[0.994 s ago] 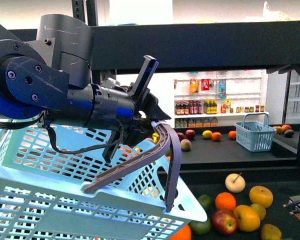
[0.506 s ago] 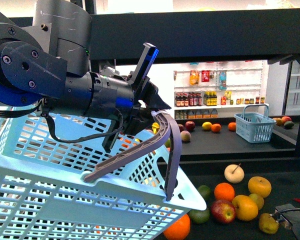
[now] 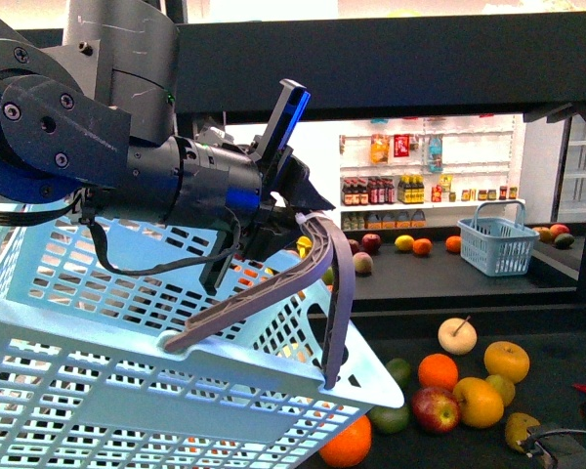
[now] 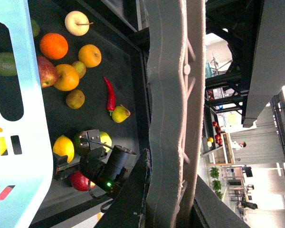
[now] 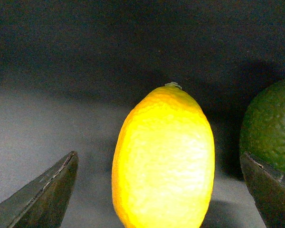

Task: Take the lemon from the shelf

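Left gripper (image 3: 303, 217) fills the upper left of the front view, jaws clamped on the grey handle (image 3: 317, 283) of a pale blue basket (image 3: 127, 391), which hangs tilted across the lower left. Behind it runs the black shelf (image 3: 400, 83). Its dark lower deck, at lower right, is strewn with loose fruit, among them an orange (image 3: 439, 371) and a red apple (image 3: 436, 408). The right gripper (image 3: 557, 451) shows only in part at the bottom right corner, low over that deck.

In the right wrist view, the lemon (image 5: 164, 156) lies on its side on the deck between the two dark fingers (image 5: 42, 199). The jaws are spread wide and neither one touches it. A green fruit (image 5: 270, 128) sits just beside the lemon, close against one finger. The left wrist view shows the same lemon at the tip of the right gripper, with a red chili (image 4: 110, 95) lying apart from it on the deck.
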`<state>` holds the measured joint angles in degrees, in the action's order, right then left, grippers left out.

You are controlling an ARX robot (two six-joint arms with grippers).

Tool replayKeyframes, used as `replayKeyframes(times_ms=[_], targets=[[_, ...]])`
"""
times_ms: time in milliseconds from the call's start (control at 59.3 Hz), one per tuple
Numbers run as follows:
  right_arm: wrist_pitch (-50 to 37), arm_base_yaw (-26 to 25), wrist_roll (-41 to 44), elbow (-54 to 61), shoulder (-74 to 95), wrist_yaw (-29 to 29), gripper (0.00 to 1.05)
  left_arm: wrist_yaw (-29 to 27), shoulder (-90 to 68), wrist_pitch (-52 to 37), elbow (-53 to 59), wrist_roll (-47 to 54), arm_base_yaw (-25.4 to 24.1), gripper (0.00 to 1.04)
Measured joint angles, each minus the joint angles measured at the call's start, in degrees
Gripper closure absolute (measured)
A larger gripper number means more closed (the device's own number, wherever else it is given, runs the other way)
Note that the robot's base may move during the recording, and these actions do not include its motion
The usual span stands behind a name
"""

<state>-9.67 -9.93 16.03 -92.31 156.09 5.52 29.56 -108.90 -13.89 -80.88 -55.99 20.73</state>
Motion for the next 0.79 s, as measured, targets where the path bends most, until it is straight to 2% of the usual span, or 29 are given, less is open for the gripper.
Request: replayKeyframes(times_ms=[236,489,573,792], targets=[[1.29,0.11,-0.39,-3.69,2.64,-0.42,0.03,0.00,0.00,0.00,0.00,0.00,0.00,0.94],[2.45,0.15,-0.52,-5.11,4.22,-0.63,0.46,0.00,0.00,0.00,0.00,0.00,0.00,0.94],[2.14,0.15,-0.81,-5.05,4.20,-0.61,0.53,0.00,0.00,0.00,0.00,0.00,0.00,0.94],[-1.07,-0.07,-1.44,-0.57,0.52,0.50,0.55,0.00,0.00,0.00,0.00,0.00,0.00,0.94]])
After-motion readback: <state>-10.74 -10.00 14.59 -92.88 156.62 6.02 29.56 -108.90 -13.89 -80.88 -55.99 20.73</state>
